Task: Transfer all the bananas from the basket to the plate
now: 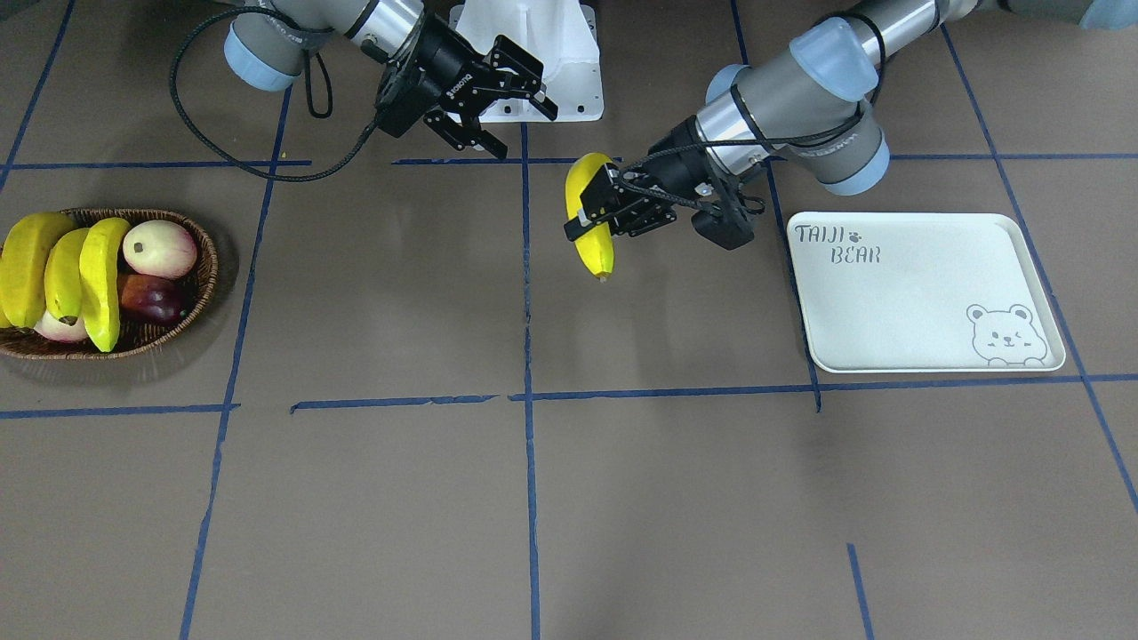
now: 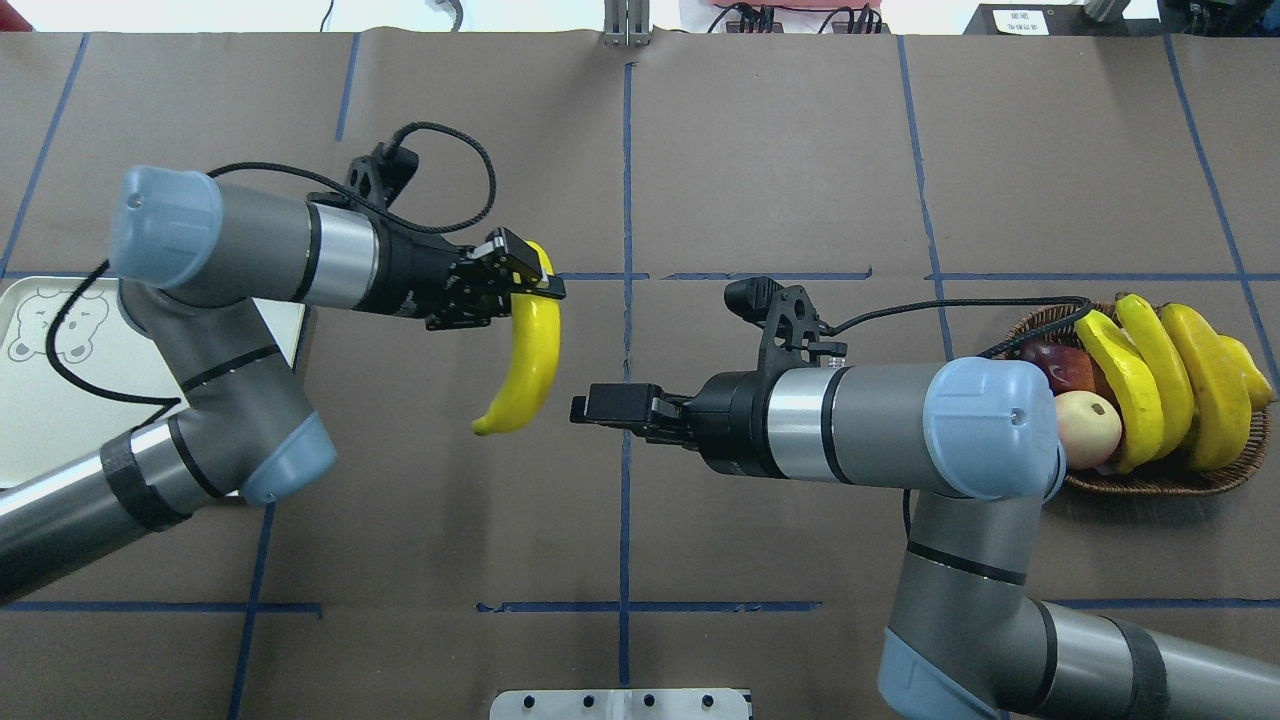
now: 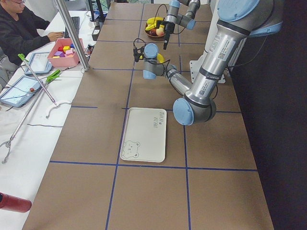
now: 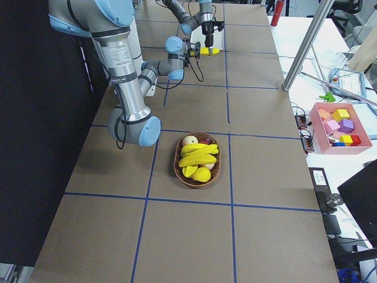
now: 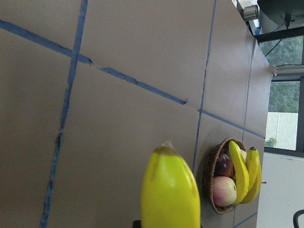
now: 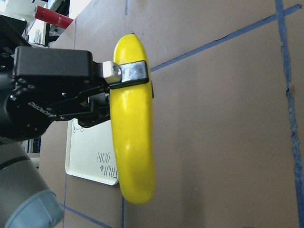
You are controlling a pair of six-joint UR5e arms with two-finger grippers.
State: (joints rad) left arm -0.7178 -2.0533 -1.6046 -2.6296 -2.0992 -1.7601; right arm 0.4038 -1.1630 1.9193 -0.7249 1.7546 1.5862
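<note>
Over the middle of the desk [image 1: 400, 293], mid-carry with one banana [image 1: 597, 253]: pinched nearer one end by the left claw [image 1: 591, 213], jaws closed firmly on it, held roughly level and clear of the surface. Looks like the delivery leg of a relay between the arms. Facing it, just beside, the right claw [image 1: 526, 133], spread wide and holding nothing.

Next, probably: swing the left claw toward the plate [image 1: 925, 293], lower to lay the fruit flat inside the raised rim, then let go. Calls for turning the wrist to bring the long curve along the plate rather than across its edge. Plenty of bare white there, nothing on it yet. Open desk between claw and plate, no obstacle on the way; only the left arm's own elbow, close by the plate's robot-side rim, to mind.

At the other end, well apart, the basket [image 1: 191, 302], with more bananas [image 1: 64, 276] leaning beside an apple [image 1: 160, 249] and a dark red fruit [image 1: 151, 298]. Free room above it for the right claw to reach in for another.
</note>
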